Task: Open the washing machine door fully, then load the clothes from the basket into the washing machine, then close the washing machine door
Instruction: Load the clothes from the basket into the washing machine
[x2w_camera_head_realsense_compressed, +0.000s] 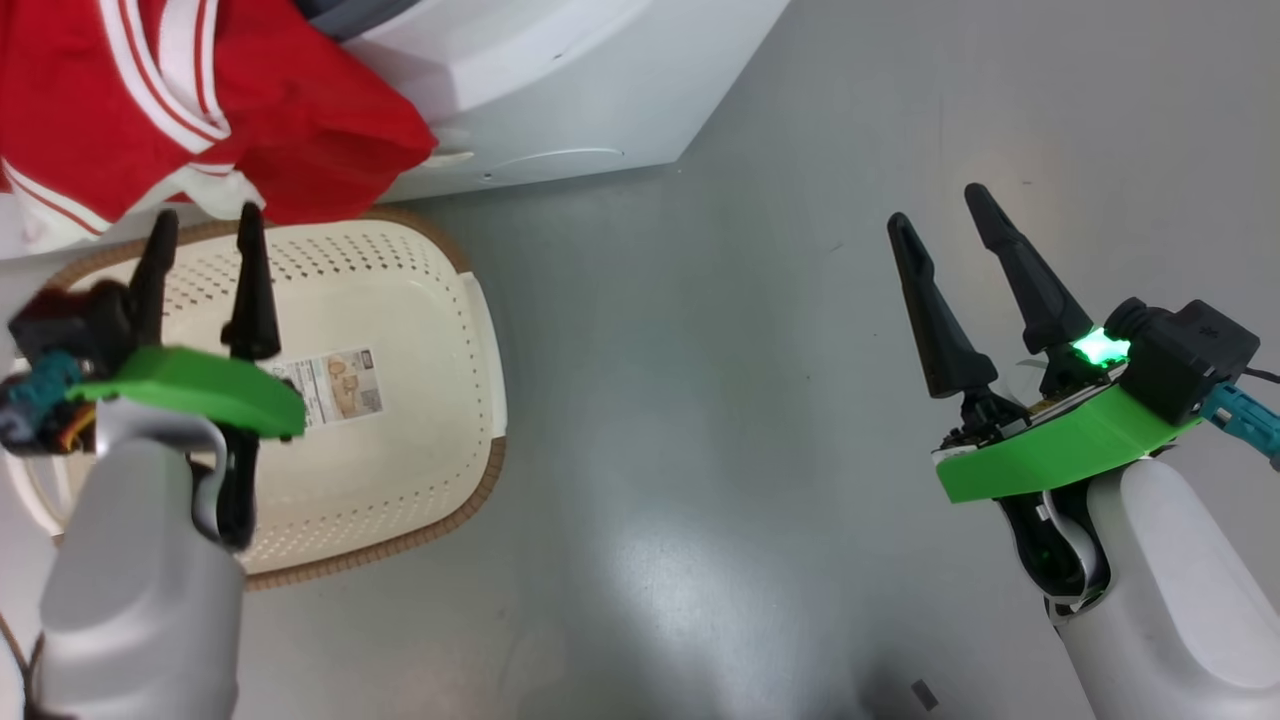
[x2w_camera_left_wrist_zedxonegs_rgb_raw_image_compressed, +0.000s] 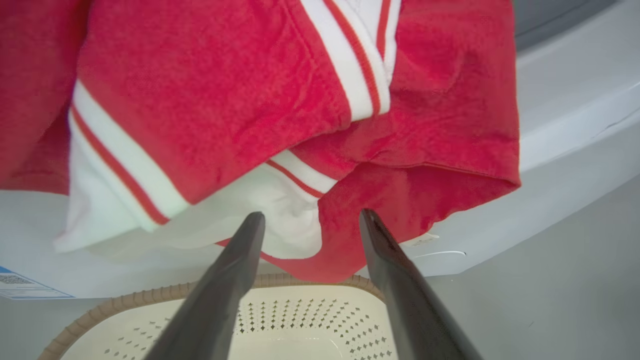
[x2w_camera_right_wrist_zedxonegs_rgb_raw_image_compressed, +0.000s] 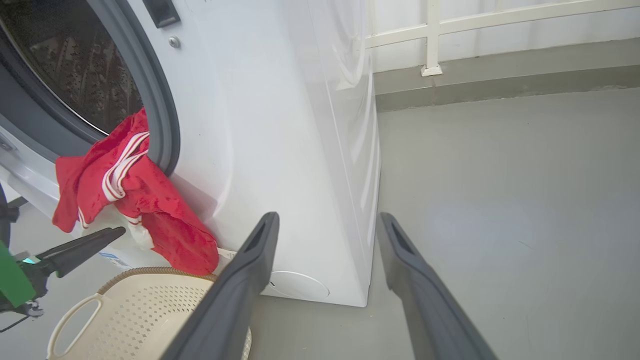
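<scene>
One bundle, the clothes (x2w_camera_right_wrist_zedxonegs_rgb_raw_image_compressed: 130, 200), is only half loaded. It hangs out of the mouth of the drum (x2w_camera_right_wrist_zedxonegs_rgb_raw_image_compressed: 75, 65), over the grey seal (x2w_camera_right_wrist_zedxonegs_rgb_raw_image_compressed: 155, 100), and drapes down the front of the washing machine (x2w_camera_head_realsense_compressed: 560, 90) to just above the basket (x2w_camera_head_realsense_compressed: 440, 420). The basket holds nothing; you can see the sticker (x2w_camera_head_realsense_compressed: 335, 385) on its bare floor. Emptying the basket therefore looks done. The door must be swung clear, since the drum mouth is unobstructed — how far it stands open you cannot judge here.

Your left gripper (x2w_camera_head_realsense_compressed: 207, 215) has its jaws spread and released, holding nothing. Its tips sit just under the lowest red and white folds, above the basket; contact cannot be confirmed. Your right gripper (x2w_camera_head_realsense_compressed: 936, 203) is likewise spread and empty, well apart over the grey floor (x2w_camera_head_realsense_compressed: 750, 400).

Outstanding, in my assessment: push the trailing cloth fully past the seal, then close the door. Fabric lying across the seal would likely foul the closing.
</scene>
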